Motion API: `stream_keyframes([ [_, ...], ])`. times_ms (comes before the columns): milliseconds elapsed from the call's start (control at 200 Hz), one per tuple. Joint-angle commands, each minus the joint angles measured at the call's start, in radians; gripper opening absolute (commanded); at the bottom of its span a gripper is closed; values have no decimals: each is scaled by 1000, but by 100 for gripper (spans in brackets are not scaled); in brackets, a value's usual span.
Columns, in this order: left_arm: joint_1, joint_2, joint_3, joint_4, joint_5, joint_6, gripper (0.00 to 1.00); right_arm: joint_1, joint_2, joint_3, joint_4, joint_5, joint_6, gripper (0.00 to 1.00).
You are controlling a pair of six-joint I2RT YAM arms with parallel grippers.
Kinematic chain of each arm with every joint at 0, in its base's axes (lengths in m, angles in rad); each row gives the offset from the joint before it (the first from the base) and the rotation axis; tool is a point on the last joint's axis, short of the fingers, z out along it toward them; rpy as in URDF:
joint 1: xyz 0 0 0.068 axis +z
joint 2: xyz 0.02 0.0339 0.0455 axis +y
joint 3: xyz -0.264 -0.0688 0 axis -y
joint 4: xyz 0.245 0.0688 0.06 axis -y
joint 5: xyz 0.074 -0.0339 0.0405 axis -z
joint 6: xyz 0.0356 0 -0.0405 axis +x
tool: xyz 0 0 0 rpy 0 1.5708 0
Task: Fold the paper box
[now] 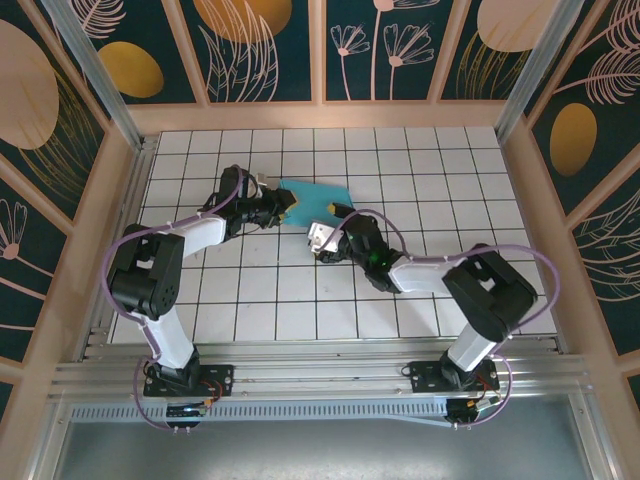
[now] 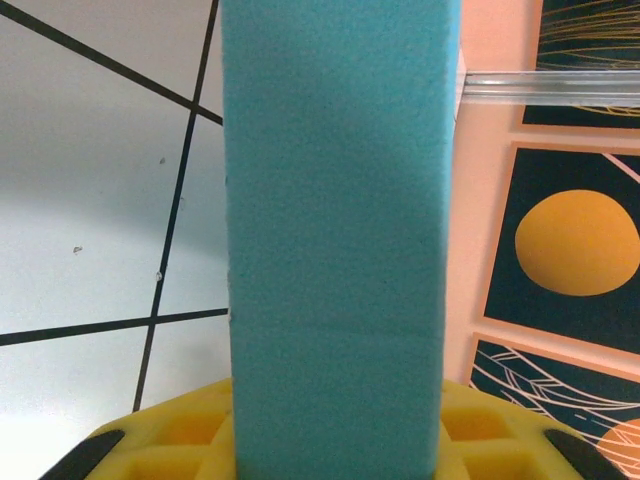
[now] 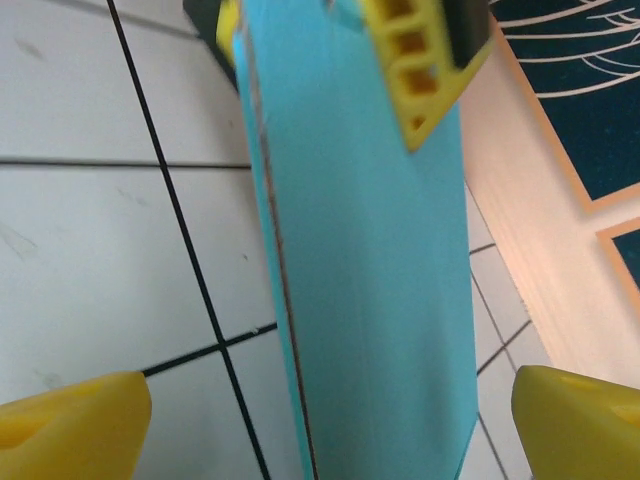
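Firmly clamped, the left gripper has its yellow waffle pads pressed on either side of the paper box. The box runs straight out from between them as a broad teal band, with the white tiled table to one side of it. Facing it from the other end, the right gripper stands wide apart. Its two yellow fingertips flank the same teal card with a gap on each side, touching neither face. Beyond those tips, at the far end of the card, the left gripper's pads bite its edge. Seen from above, the box is a teal slab lying between the two grippers, just ahead of each.

The step in hand looks like a fresh grip or the pressing of a crease. To do it well, the left gripper should act as a steady anchor. The right should centre the card between its tips and close squarely across the fold line, so the wall bends along the crease without buckling. A skewed pinch could twist the card out of the pads.

No brand, label or writing can be read on the card, the pads or the patterned wall panels.
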Motion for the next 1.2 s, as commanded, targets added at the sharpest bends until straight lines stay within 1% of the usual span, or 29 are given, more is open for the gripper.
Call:
stream_keyframes([
  [0, 2, -44, 27, -34, 5, -36, 28, 20, 68, 39, 182, 127, -102, 92],
  [75, 1, -45, 26, -32, 14, -40, 28, 26, 124, 51, 265, 188, -129, 88],
  [130, 2, -50, 23, -32, 14, -40, 28, 30, 161, 47, 370, 227, -160, 85],
  [260, 1, -60, 18, -34, 13, -41, 28, 36, 234, 38, 557, 288, -227, 67],
  [365, 2, -60, 18, -28, 15, -47, 28, 40, 258, 43, 609, 320, -256, 62],
  [476, 1, -57, 18, -14, 23, -56, 28, 40, 268, 41, 656, 347, -271, 53],
  [591, 2, -63, 18, -9, 18, -57, 28, 40, 258, 19, 680, 324, -269, 46],
  [706, 2, -70, 23, -1, 13, -68, 29, 40, 234, 0, 669, 307, -258, 41],
  [786, 2, -70, 27, 5, 6, -76, 32, 40, 211, -11, 660, 306, -262, 38],
  [801, 2, -97, 27, 6, 1, -75, 33, 40, 206, -13, 656, 305, -262, 37],
  [871, 3, -134, 23, 18, -27, -67, 36, 40, 177, -24, 630, 298, -261, 34],
  [956, 11, -183, 21, 13, -68, -51, 40, 38, 133, -41, 597, 288, -251, 33],
  [1036, 23, -252, 29, -19, -131, -7, 45, 38, 79, -54, 518, 282, -245, 33],
  [1111, 39, -331, 44, -73, -212, 68, 46, 35, 11, -67, 413, 269, -223, 32],
  [1151, 49, -375, 55, -105, -265, 122, 47, 32, -32, -68, 346, 258, -209, 31],
  [1196, 58, -429, 68, -147, -337, 203, 49, 27, -89, -54, 211, 227, -185, 31],
])
